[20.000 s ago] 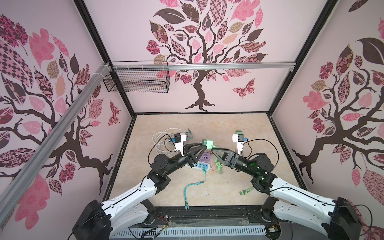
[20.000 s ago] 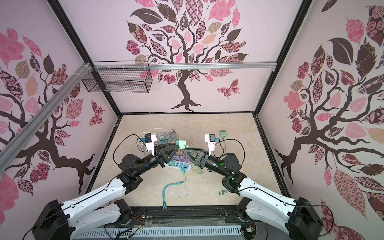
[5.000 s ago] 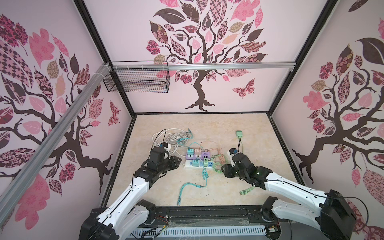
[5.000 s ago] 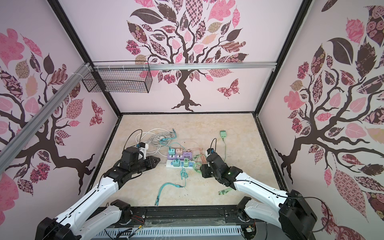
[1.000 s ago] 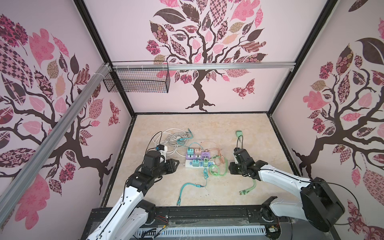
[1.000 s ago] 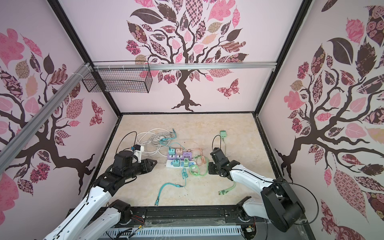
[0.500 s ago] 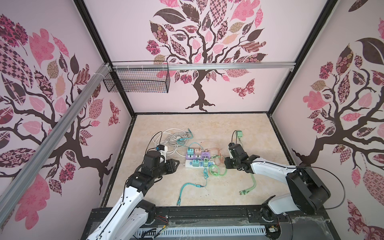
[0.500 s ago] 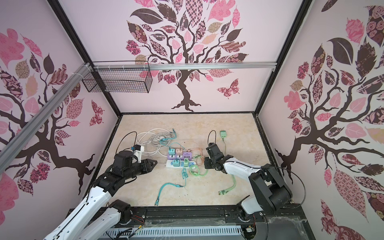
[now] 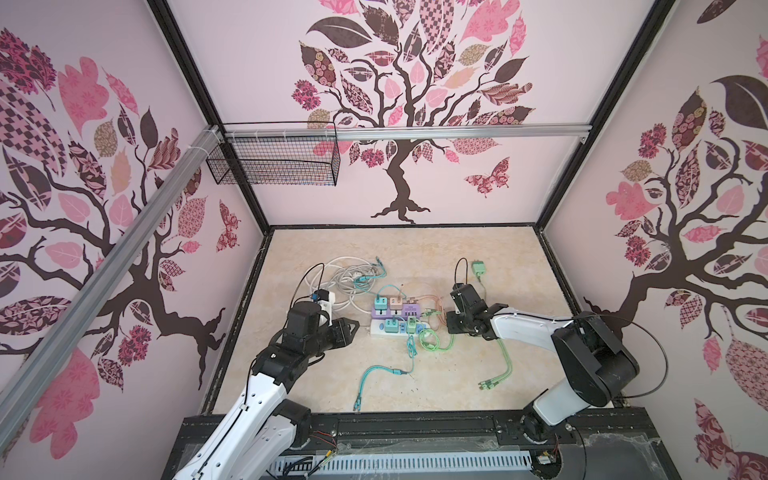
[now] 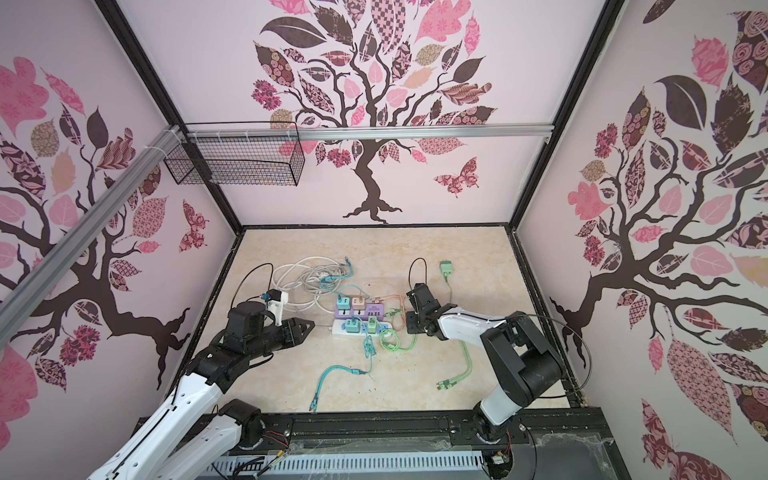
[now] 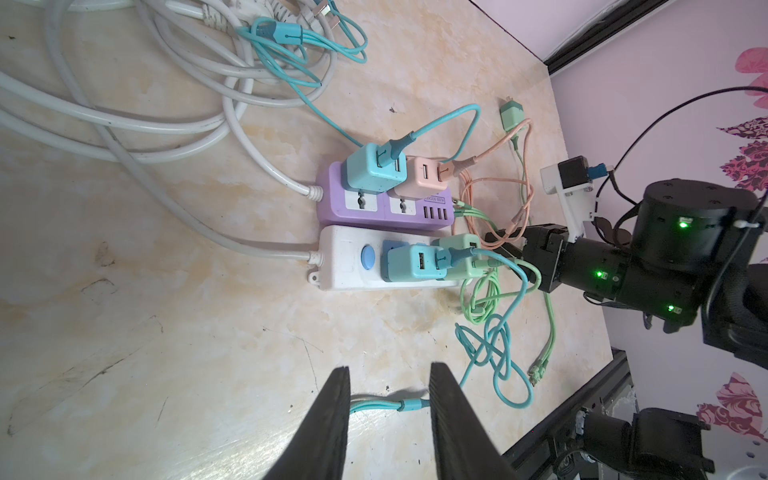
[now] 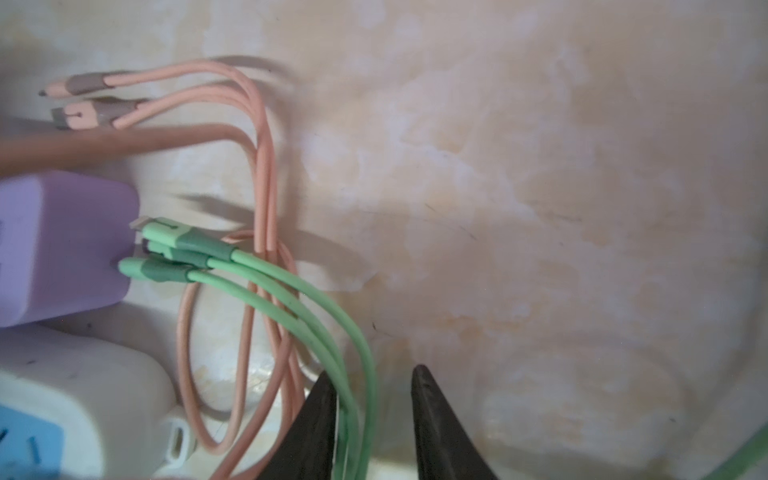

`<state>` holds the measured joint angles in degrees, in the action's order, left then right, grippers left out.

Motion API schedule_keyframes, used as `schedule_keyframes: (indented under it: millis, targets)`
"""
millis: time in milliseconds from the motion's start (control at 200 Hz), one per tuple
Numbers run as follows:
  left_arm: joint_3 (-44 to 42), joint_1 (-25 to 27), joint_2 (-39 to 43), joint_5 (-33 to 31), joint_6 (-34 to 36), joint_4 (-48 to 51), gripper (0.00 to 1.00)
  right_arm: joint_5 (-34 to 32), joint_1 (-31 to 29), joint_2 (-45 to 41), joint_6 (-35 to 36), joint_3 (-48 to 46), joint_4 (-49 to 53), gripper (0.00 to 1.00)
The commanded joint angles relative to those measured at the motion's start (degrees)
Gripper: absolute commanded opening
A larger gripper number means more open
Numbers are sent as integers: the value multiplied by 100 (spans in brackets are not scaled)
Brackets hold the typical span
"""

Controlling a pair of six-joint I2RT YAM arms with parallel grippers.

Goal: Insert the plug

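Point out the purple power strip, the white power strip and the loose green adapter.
purple power strip [image 11: 330, 199]: left wrist view, bare end of its casing.
white power strip [image 11: 343, 266]: left wrist view, bare end of its casing.
loose green adapter [image 9: 478, 268]: a top view, its body.

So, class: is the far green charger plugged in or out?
Out: the charger lies on bare table, clear of purple strip and white strip.

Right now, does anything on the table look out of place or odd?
Yes. One green charger lies loose on the table, unplugged, apart from the purple strip and the white strip where the other chargers sit. Beside the strips, the green cables and pink cables lie tangled in loops.
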<state>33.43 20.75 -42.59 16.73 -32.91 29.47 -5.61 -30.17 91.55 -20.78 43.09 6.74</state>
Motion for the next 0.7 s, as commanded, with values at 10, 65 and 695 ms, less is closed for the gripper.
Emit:
schedule_keyframes:
  millis: [10,65,695]
  targets:
    - [269,-19,61,-3,109,40,36,-181,22,297,100,241,128,31]
    - [257,-25,75,-16,109,41,36,-186,25,374,108,283,154,30]
    - [256,-23,159,-47,105,76,36,-1102,23,-711,-161,331,871,0]
